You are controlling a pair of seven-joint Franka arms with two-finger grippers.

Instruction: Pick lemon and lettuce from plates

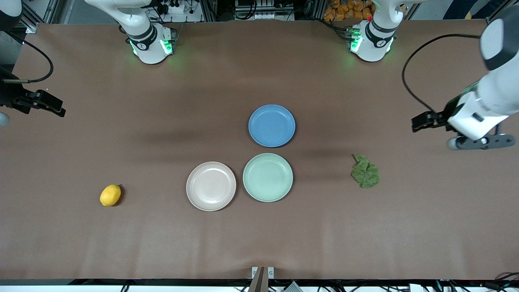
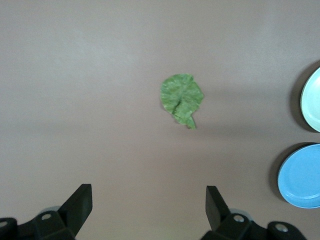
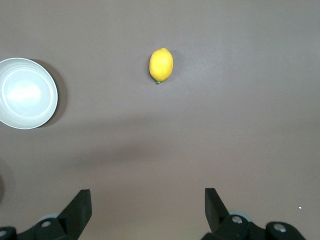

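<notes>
**Front view: three plates, one lemon, one lettuce leaf**

Front view shows beige plate (image 1: 211, 186), mint plate (image 1: 267, 177) and blue plate (image 1: 271, 125) mid-table; lemon (image 1: 110, 195) toward the right arm's end, lettuce (image 1: 365, 171) toward the left arm's. Left gripper (image 2: 149, 205) and right gripper (image 3: 148, 207) hang spread wide, holding nothing.

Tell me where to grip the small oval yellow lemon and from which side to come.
Take the small oval yellow lemon across its narrow middle, coming straight down from above. It lies on its side on the brown table, clear of the plates, and the open right gripper looks wide enough to span it.
</notes>
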